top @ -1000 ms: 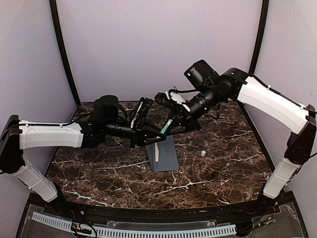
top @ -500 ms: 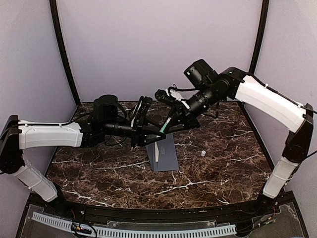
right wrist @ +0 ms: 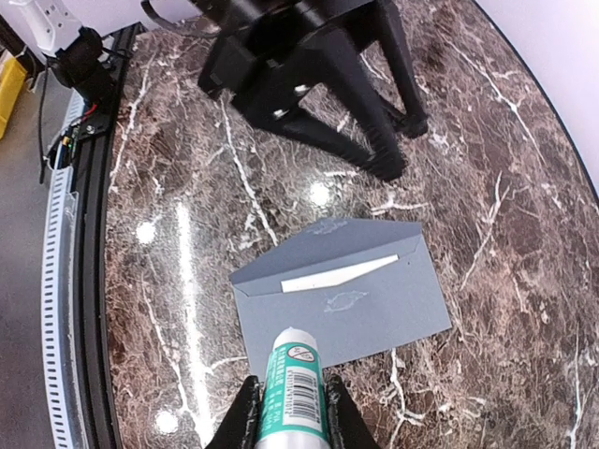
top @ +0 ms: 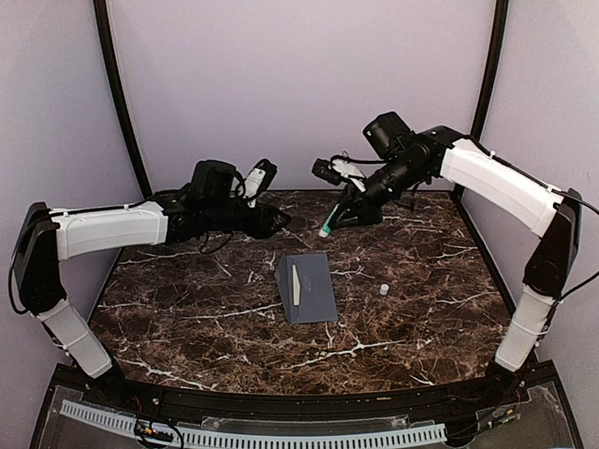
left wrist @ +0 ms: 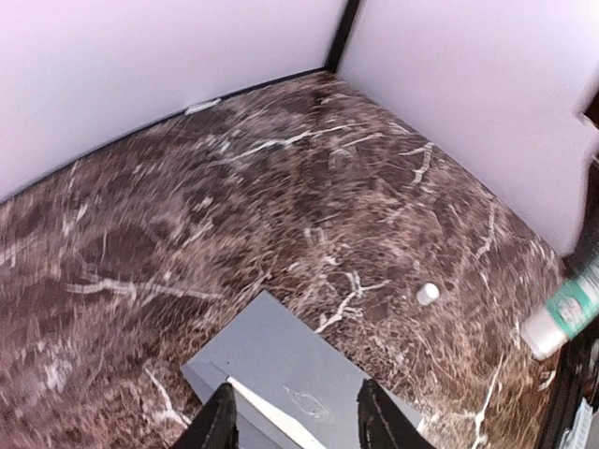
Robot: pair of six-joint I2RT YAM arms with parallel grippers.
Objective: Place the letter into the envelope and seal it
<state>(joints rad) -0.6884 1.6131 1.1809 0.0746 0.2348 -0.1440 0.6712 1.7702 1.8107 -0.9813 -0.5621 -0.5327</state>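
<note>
Left pincer (top: 277, 221): held above the rear-left of the marble surface (top: 187, 309), not touching it. 2 fingers (left wrist: 218, 423) are seen spread apart in the left wrist view with nothing gripped between them, so it is set wide.
Envelope (top: 314, 288): grey-blue, laid mid-surface, right of the left pincer tip and closer to the arm bases. It is touched by neither pincer.
Letter (top: 295, 284): tucked inside the envelope, with only a thin cream strip exposed along the flap edge. A pale emblem (right wrist: 343, 301) is seen on the envelope face beside that strip.
Right pincer (right wrist: 288, 416): held above the rear of the surface, behind the envelope, and clamped narrow on a green-and-white tube (top: 327, 225) with a barcode label. The tube end is pointed down toward the envelope.
Small white cap (top: 383, 290): set on the surface right of the envelope, apart from it.
</note>
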